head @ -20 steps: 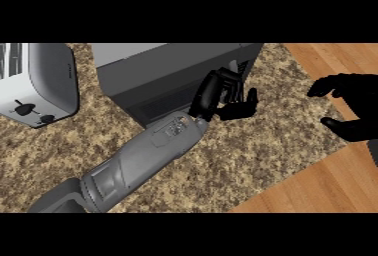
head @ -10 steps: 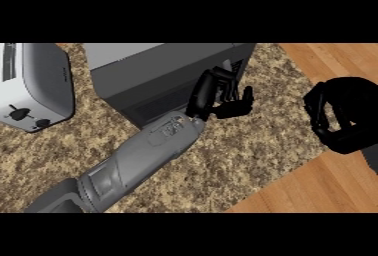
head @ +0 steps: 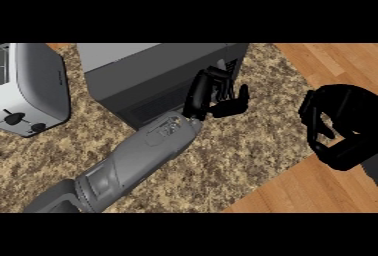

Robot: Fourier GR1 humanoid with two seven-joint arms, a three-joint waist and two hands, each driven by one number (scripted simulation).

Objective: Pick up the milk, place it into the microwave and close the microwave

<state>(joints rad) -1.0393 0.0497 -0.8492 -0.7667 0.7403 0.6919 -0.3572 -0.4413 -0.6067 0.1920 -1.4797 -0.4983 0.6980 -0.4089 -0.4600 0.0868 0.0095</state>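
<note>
A speckled stone counter (head: 244, 150) fills most of the view, with wood floor (head: 325, 60) past its right edge. At the far side sits a dark grey microwave (head: 148, 75), its long side running left to right and its top cut off by the view's edge. Its front face is seen too steeply to tell whether the door is shut or ajar. A white toaster (head: 33, 85) stands at the far left, partly cut off.

The left forearm (head: 133, 160) crosses the counter from the near left toward the microwave. The left hand (head: 214, 97) is at the microwave's right front corner, fingers (head: 199, 90) curled against that corner and thumb spread to the right; whether it grips anything there cannot be made out.

The right hand (head: 336, 125) hangs over the counter's right edge and the floor, its fingers bent inward in a clenched curl with nothing visible inside.

The milk shows nowhere; it may be hidden inside the microwave or behind a hand.
</note>
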